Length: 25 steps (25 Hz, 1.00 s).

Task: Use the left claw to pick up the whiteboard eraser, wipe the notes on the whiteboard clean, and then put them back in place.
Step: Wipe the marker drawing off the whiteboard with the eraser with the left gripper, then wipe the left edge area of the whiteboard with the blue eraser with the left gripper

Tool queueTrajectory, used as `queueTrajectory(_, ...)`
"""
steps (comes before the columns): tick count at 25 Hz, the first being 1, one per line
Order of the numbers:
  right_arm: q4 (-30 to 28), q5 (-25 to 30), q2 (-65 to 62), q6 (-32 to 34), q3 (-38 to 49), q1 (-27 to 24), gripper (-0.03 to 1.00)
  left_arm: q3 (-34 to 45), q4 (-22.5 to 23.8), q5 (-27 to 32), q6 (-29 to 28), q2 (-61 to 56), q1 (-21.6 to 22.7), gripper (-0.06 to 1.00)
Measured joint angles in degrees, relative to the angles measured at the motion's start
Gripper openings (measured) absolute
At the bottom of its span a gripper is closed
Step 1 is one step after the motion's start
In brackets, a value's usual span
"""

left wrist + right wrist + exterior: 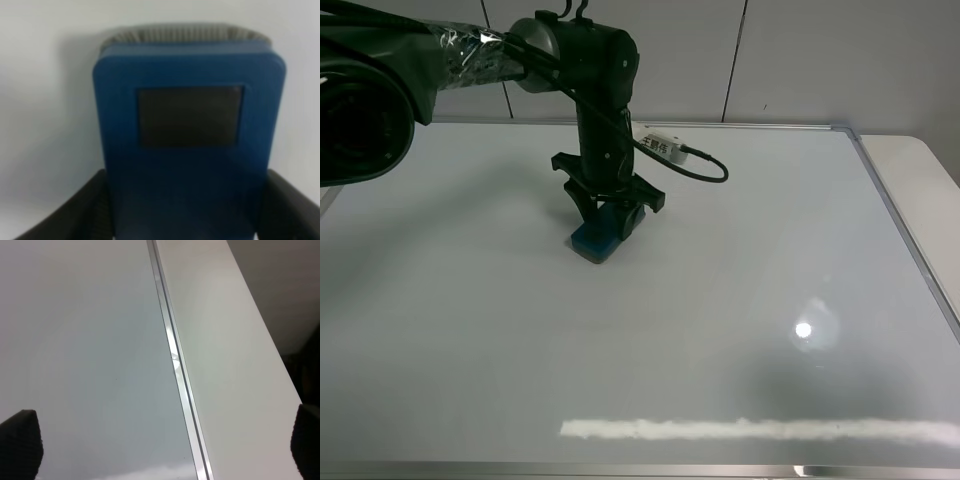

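Note:
The teal-blue whiteboard eraser (592, 241) lies flat on the whiteboard (740, 290), left of its middle. My left claw (607, 222) points straight down and is shut on the eraser. In the left wrist view the eraser (190, 115) fills the frame, with one dark square patch showing and a black finger (85, 210) pressed to each side. No notes show on the board. My right gripper (162, 445) is open and empty, over the board's silver frame (175, 365); it is out of the exterior high view.
A white label tag (663, 146) and black cable hang behind the left arm. A white tabletop (920, 170) lies beyond the board's right frame. Lamp glare (804, 329) and a bright streak (760, 430) lie on the board's front part.

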Motion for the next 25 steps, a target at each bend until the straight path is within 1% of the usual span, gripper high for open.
queueTrajectory(4,0.0,0.0,0.0,0.0,0.0,0.0,0.99,0.0,2.3,-0.1,-1.2,-0.6,3.3,0.56)
queueTrajectory(8,0.0,0.0,0.0,0.0,0.0,0.0,0.99,2.5,4.0,-0.7,-2.1,-2.3,4.3,0.56)
queueTrajectory(11,0.0,0.0,0.0,0.0,0.0,0.0,0.99,8.0,3.8,-0.8,-2.4,-4.9,4.6,0.56)
queueTrajectory(14,0.0,0.0,0.0,0.0,0.0,0.0,0.99,14.5,1.7,-0.8,-2.5,-8.5,4.6,0.56)
queueTrajectory(15,0.0,0.0,0.0,0.0,0.0,0.0,0.99,16.9,1.7,-0.8,-2.5,-9.8,4.5,0.56)
queueTrajectory(17,0.0,0.0,0.0,0.0,0.0,0.0,0.99,21.9,1.7,-2.7,-2.5,-12.1,4.1,0.56)
queueTrajectory(23,0.0,0.0,0.0,0.0,0.0,0.0,0.99,34.0,1.2,-12.7,-2.5,-18.0,2.7,0.56)
queueTrajectory(25,0.0,0.0,0.0,0.0,0.0,0.0,0.99,35.3,1.4,-13.3,-2.8,-18.4,2.1,0.56)
